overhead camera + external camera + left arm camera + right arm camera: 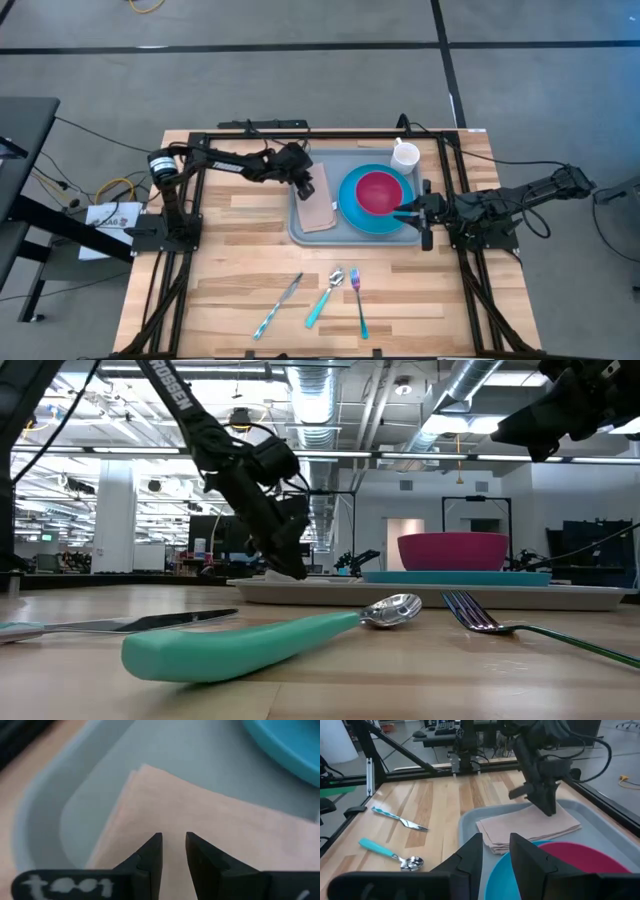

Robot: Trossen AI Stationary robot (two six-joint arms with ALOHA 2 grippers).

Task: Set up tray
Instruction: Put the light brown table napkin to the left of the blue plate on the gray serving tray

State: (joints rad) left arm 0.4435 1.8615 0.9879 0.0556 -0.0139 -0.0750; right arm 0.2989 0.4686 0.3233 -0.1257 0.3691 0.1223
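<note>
While the place setting is only partly gathered, each view explains a piece of the layout.

High view, tray: the large flat grey-blue rectangular plastic tray (352, 236) lies at the table's far middle, toward twelve o'clock, reachable by both arms.
High view, contents: a folded tan paper napkin (321, 205) fills the tray's nine o'clock side; a round blue plate (352, 208) carrying a magenta bowl (379, 192) fills the three o'clock side, and a white mug (405, 156) stands at about one o'clock of the plate, so each item has its own zone.
High view, cutlery: a blue-patterned knife (280, 304), a teal-handled spoon (326, 296) and a blue-handled fork (357, 299) wait on the bare wood at six o'clock, likely the remaining items.
Low view, left arm: it slants down so its tip meets the tray's nine o'clock end.
Left wrist view, left gripper (173, 843): fingers a narrow gap apart, pinching nothing, poised directly over the napkin, seemingly for placing or straightening it.
Right wrist view, right gripper (495, 845): fingers slightly parted and empty, hovering by the plate's three o'clock edge, apparently parked clear of the other arm.
</note>
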